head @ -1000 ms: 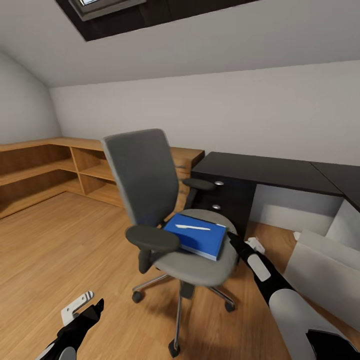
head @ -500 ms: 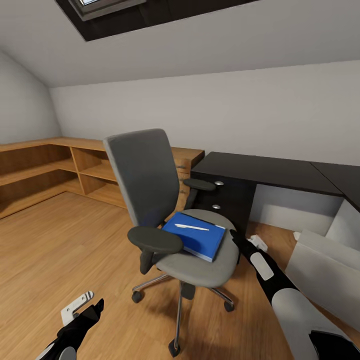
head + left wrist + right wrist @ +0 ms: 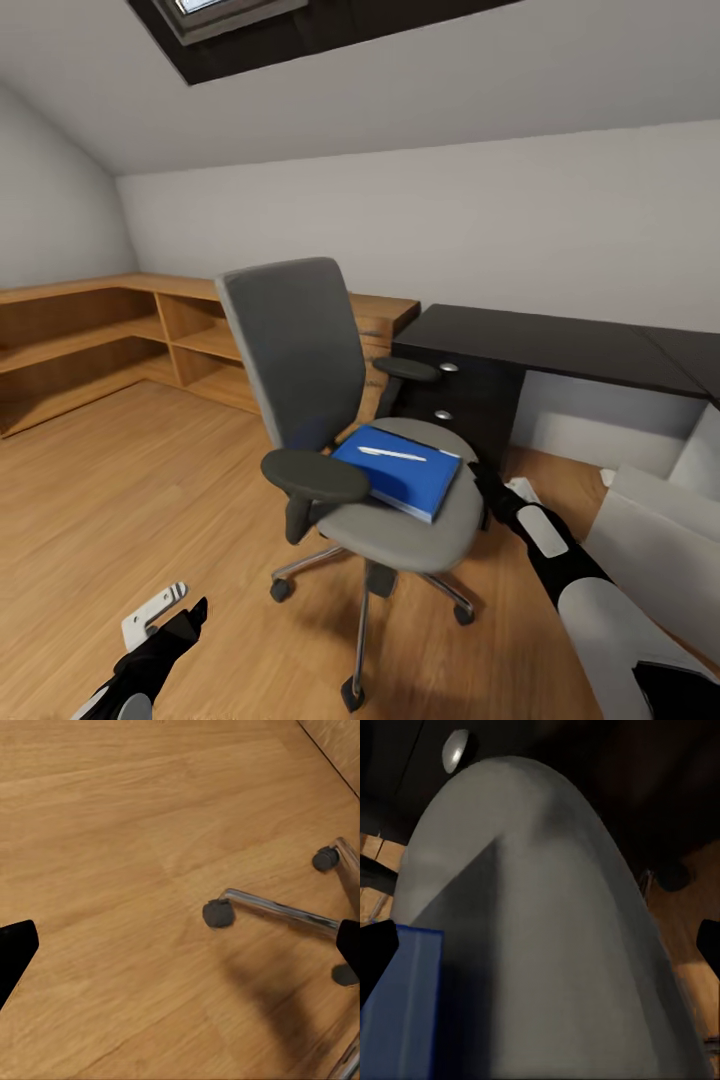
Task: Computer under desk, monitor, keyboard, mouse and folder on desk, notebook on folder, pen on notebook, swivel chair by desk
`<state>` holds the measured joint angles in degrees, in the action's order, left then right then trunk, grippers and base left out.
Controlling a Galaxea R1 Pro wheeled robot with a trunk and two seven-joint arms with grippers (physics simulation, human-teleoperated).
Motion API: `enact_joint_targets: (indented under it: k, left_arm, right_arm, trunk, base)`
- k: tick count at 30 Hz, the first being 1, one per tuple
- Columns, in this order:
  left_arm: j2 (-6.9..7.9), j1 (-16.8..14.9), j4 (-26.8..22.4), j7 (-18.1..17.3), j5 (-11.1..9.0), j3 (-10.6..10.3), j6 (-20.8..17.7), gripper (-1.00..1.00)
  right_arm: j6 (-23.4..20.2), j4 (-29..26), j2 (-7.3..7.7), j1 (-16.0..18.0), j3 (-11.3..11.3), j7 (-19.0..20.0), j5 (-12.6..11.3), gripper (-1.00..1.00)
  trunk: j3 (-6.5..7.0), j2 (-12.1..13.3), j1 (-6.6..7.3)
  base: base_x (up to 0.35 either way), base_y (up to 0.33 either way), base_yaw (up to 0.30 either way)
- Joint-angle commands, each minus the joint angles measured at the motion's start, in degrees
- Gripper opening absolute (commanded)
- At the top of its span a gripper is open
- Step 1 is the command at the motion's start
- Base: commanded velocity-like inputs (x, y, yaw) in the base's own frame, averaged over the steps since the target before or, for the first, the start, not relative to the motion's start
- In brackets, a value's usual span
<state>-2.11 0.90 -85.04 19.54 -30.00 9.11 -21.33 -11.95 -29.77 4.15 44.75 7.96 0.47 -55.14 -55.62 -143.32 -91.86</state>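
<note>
bench (image 3: 560,340) top bare | notebook (image 3: 400,478) with pen (image 3: 391,454) on swivel chair (image 3: 330,420) (folder unseen) | right tool (image 3: 487,482) at seat edge, spread apart, empty | left tool (image 3: 165,620) low, opening unclear

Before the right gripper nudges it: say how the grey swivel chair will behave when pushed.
The grey swivel chair on black castors would probably roll easily over the smooth wooden floor. Its seat may swivel. The slim white pen could roll off the blue notebook.
</note>
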Motion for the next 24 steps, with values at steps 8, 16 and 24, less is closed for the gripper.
enact_joint_targets:
  k: [8,16,24]
  left_arm:
    - [-0.01,0.0,-0.1,0.2,-0.5,0.0,-0.2,1.00]
    - [-0.06,0.0,-0.1,0.2,-0.5,0.0,-0.2,1.00]
    - [-0.09,0.0,-0.1,0.2,-0.6,-0.1,-0.2,1.00]
  right_arm:
    - [-0.2,0.0,-0.19,0.0,0.0,0.1,-0.9,1.00]
    - [-0.1,0.0,-0.19,0.0,0.0,0.2,-0.9,1.00]
    - [-0.1,0.0,-0.19,0.0,0.0,0.3,-0.9,1.00]
  trunk:
    - [-0.05,0.0,0.00]
    - [-0.05,0.0,0.00]
    - [-0.05,0.0,0.00]
  base:
    - [0.000,0.000,0.264]
    - [0.000,0.000,0.268]
    - [0.000,0.000,0.265]
